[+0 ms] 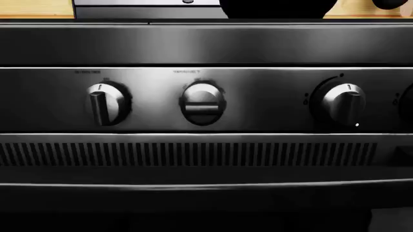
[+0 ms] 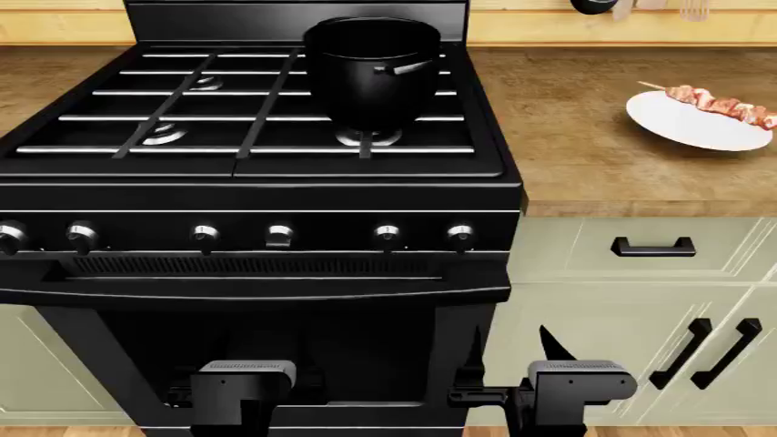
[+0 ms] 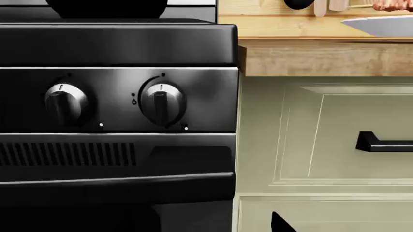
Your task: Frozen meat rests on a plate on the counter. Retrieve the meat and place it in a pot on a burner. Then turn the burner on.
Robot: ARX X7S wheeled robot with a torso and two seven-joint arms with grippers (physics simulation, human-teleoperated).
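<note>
**Stove front and desk: items in view**

Frozen meat (image 2: 726,105): pinkish-red chunks on a pale skewer, lying across the far right part of the plate (image 2: 692,126), the skewer tip overhanging the plate's far left rim. Nothing is gripping it.

Plate: round, white, sitting on the desk (image 2: 583,137) at the right, well apart from the stove.

Pot (image 2: 370,73): tall, glossy black, standing upright on the grate at the stove's right side, over the near right burner. Part of that burner (image 2: 368,137) is showing just in front of its base.

Stove (image 2: 261,196): black, with grate bars running across the top. Six silver knobs are lining the front panel; the rightmost knob (image 2: 460,236) is sitting near the stove's right edge. A vent slot is running beneath the knobs.

Cabinet fronts (image 2: 631,300): pale green, with black handles (image 2: 652,247), standing below the desk to the right of the stove.

Left gripper (image 2: 243,387): hanging low in front of the oven door, well below the knobs. Its jaws are not showing clearly; whether they are released or clenched cannot be told.

Right gripper (image 2: 510,350): hanging low near the stove's right edge, jaws spread apart and released, grasping nothing.
</note>
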